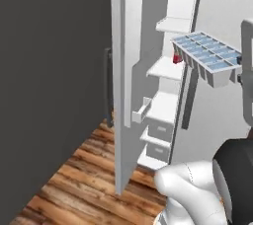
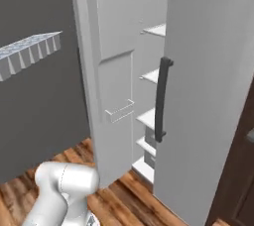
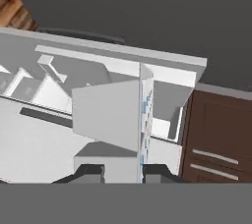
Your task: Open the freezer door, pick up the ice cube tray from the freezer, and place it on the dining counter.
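- Nearest the hand camera, the gripper (image 3: 123, 170) showed its two dark fingertips (image 3: 91, 171) at 6 o'clock, closed on the near edge of the ice cube tray (image 3: 110, 115), which rose edge-on between them.
- From the left base, the ice cube tray (image 1: 210, 56) hung in the air at 2 o'clock, clear of the shelves, its pale blue cubes facing up.
- From the right base, the ice cube tray (image 2: 27, 51) sat at 9 o'clock, tilted, well apart from the freezer door.
- Freezer door (image 1: 129, 71) stood swung open, its edge toward the left base camera.
- Behind it the freezer (image 1: 170, 86) showed white shelves and drawers, with a small red carton (image 1: 177, 58) on one shelf.
- At 3 o'clock of the right base view stood the plain fridge door (image 2: 208, 86) with a dark bar handle (image 2: 160, 98).
- Wooden floor (image 1: 79, 179) lay below.
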Available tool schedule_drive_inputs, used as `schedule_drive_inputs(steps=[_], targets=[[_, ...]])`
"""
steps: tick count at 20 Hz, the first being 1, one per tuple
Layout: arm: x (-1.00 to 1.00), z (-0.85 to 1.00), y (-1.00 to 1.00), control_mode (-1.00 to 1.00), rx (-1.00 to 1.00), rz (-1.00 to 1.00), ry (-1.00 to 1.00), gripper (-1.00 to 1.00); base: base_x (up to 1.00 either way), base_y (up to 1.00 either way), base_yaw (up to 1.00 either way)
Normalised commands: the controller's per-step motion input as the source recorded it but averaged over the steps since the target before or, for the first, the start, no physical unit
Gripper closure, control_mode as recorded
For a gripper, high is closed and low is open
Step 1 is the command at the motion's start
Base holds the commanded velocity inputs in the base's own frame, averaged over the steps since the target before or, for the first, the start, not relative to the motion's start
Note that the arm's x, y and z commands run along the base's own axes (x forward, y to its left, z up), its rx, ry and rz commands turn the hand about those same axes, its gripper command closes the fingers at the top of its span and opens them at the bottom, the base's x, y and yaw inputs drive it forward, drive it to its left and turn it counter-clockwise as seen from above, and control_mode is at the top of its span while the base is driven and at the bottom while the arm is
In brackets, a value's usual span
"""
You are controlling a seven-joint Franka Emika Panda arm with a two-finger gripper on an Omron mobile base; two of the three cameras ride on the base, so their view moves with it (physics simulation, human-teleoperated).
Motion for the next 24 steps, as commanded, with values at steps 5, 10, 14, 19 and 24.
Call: schedule_drive_inputs(steps=[5,10,14,19,24], targets=[[0.00,0.00,0.00,1.00,0.00,0.00,0.00,1.00,-0.28,-0.20,0.96],[0.00,0.00,0.00,1.00,0.00,0.00,0.00,1.00,-0.15,-0.01,1.00],[0.00,0.00,0.00,1.00,0.00,0.00,0.00,1.00,0.00,0.00,1.00],[0.00,0.00,0.00,1.00,0.00,0.00,0.00,1.00,-0.06,0.00,1.00],[0.00,0.00,0.00,1.00,0.00,0.00,0.00,1.00,-0.15,0.00,1.00]])
